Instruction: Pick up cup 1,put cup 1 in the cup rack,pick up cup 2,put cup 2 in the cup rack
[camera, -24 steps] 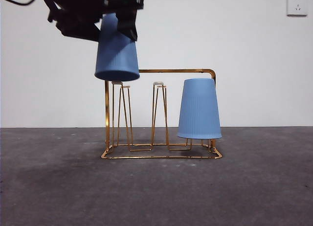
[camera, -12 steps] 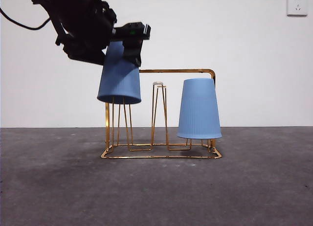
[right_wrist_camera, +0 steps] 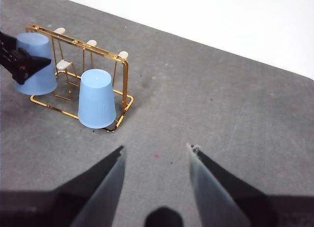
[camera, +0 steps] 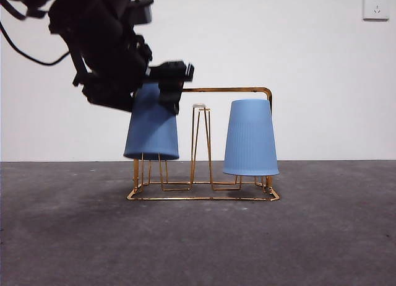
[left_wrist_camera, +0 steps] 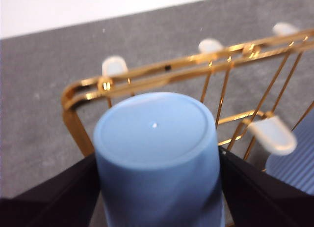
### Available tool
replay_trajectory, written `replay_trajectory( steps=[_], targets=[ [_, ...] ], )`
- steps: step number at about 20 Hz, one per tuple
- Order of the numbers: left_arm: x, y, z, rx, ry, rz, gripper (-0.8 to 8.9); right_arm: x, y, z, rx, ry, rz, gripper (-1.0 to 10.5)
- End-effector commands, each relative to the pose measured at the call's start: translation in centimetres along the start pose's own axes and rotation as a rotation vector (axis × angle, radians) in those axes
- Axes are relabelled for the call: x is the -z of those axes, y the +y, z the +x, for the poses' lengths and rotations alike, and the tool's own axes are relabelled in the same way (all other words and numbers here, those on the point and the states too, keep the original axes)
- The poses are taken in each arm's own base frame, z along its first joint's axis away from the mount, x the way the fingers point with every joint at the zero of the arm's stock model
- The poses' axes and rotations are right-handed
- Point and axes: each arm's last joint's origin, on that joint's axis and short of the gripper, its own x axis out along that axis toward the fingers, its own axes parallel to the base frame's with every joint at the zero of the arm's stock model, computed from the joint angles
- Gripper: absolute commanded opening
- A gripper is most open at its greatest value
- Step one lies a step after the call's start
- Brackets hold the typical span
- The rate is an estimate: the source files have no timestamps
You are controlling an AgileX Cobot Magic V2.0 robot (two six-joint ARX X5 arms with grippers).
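Front view showed the left tool [camera: 154, 91] clamping cup 2 [camera: 151, 128] upside down over a left peg of the rack [camera: 226, 89] to seat it, while the right tool [right_wrist_camera: 156, 156] waited partly open.

Cup rack [camera: 224, 89]: thin metal wire, gold-coloured, polished; it glints along the top bar in the left wrist view [left_wrist_camera: 162, 72]. Peg tips [left_wrist_camera: 273, 134]: pale, matt caps, look like soft plastic or rubber.

Held cup [camera: 152, 126]: blue plastic, matt, fine vertical ribbing down the wall; upturned base smooth with a faint sheen [left_wrist_camera: 154, 125].

Second cup [camera: 250, 137]: same blue ribbed plastic, same matt finish [right_wrist_camera: 96, 98].

Table [camera: 198, 242]: dark grey, rough, grainy, no shine.

Left gripper [camera: 151, 86] and right gripper [right_wrist_camera: 156, 160]: black jaws, dull matt surface.

Wall [camera: 309, 63]: white, smooth, matt.
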Motion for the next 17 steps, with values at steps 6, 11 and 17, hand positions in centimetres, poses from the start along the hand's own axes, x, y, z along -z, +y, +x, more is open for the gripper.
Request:
replay_trajectory(
  steps=[6, 11, 17],
  targets=[
    [2.2, -0.2, 1.3, -0.017, 0.09, -0.021, -0.06, 0.0, 0.0, -0.1, 0.002, -0.007, 0.01, 2.2],
    [4.1, -0.3, 2.0, -0.039, 0.202, -0.015, -0.06, -0.1, 0.0, -0.1, 0.001, -0.009, 0.011, 2.2],
    [5.0, -0.1, 1.8, -0.063, 0.29, -0.032, -0.03, -0.1, 0.0, -0.1, 0.002, -0.009, 0.003, 2.2]
  ],
)
